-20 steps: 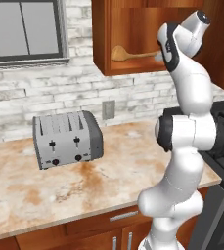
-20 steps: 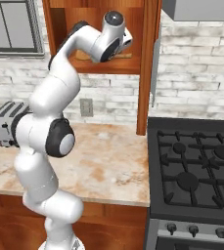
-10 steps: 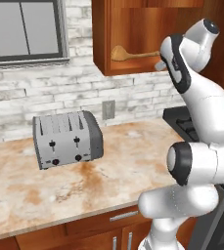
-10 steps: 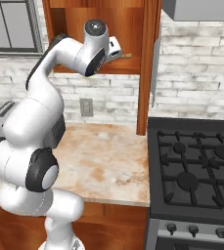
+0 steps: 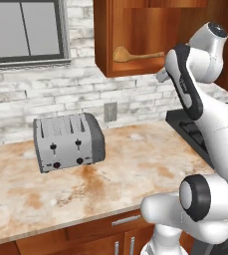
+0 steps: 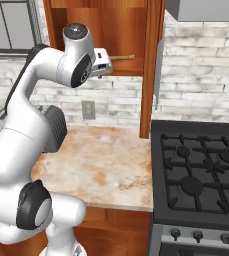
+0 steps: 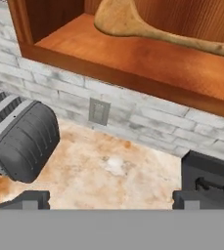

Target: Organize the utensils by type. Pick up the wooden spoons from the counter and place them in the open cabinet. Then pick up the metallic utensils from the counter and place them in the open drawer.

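1 wooden spoon (image 7: 152, 30) lies on the cabinet (image 5: 135, 69) shelf, gripper (image 7: 111, 200) empty w/ jaws spread wide just outside it; 2nd wooden spoon + metal utensils not seen on counter (image 5: 135, 164), so drawer step prob still left

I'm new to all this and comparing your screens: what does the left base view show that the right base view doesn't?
Left base view: the toaster and the whole wooden spoon with its round bowl. Right base view: more of the stove, with some of its knobs. Both share the open cabinet, the counter, the wall outlet and the arm.
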